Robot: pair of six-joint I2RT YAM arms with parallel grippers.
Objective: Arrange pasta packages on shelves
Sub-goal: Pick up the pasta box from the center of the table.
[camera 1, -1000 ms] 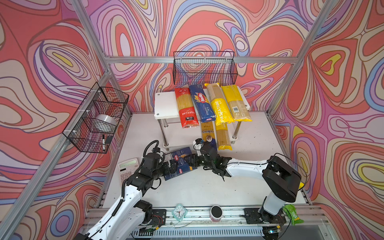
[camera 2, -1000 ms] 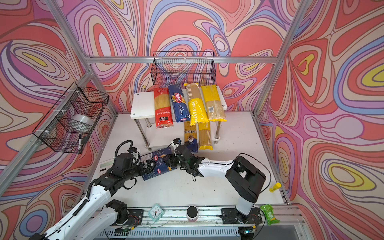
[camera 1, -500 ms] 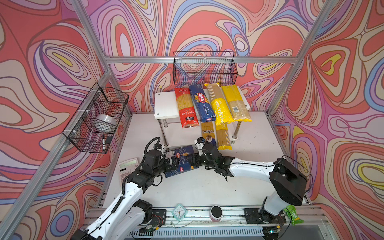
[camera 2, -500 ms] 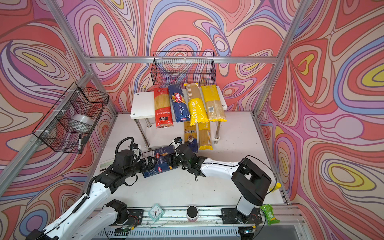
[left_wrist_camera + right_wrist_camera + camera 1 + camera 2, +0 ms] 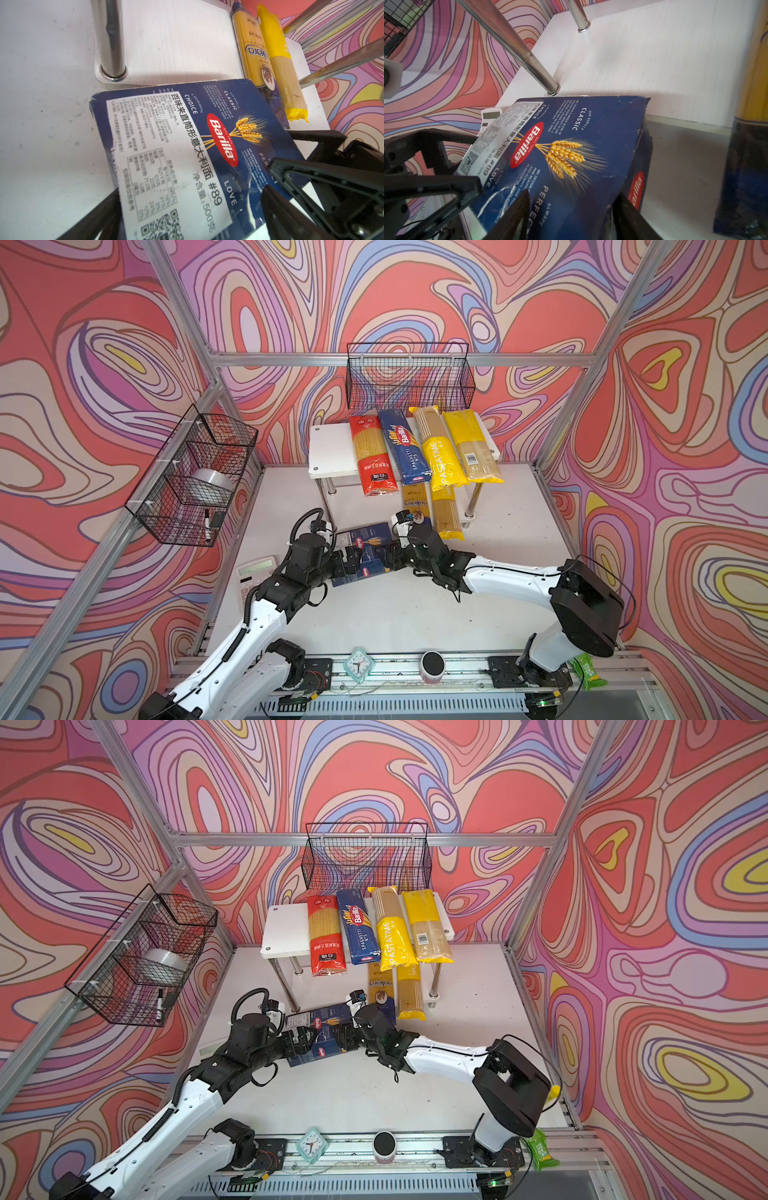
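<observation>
As the Barilla box (image 5: 368,540) looked wide, left tool (image 5: 352,562) and right tool (image 5: 390,558) each gripped an end, aiming it at lower shelf (image 5: 176,41).

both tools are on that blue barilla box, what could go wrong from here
1. The left tool and right tool grip the Barilla box from opposite ends. If they move out of step, the scuffed carton may buckle or slip.
2. The box's far edge sits close to the rack's chrome leg, so pushing it toward the lower shelf could snag there.
3. The right tool is near the spaghetti pack lying on that shelf and might nudge it.
</observation>
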